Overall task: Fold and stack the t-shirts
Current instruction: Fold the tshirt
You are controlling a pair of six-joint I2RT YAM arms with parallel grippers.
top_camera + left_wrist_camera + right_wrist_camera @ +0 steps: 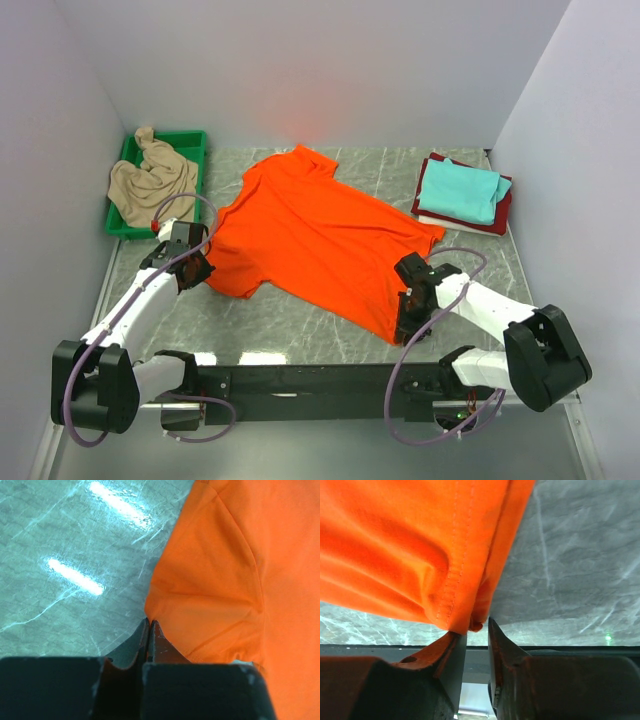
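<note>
The bright orange t-shirt lies spread out flat on the grey marble table. My left gripper sits at its left sleeve edge. In the left wrist view the jaws are pressed together, pinching the very edge of the orange cloth. My right gripper is at the shirt's near right hem corner. In the right wrist view it is open by a narrow gap, with the hem corner resting on the tip of the left finger. A beige shirt lies crumpled at the back left.
The beige shirt sits in a green tray. A folded stack at the back right has a teal shirt on a dark red one and a white one. White walls enclose the table on three sides.
</note>
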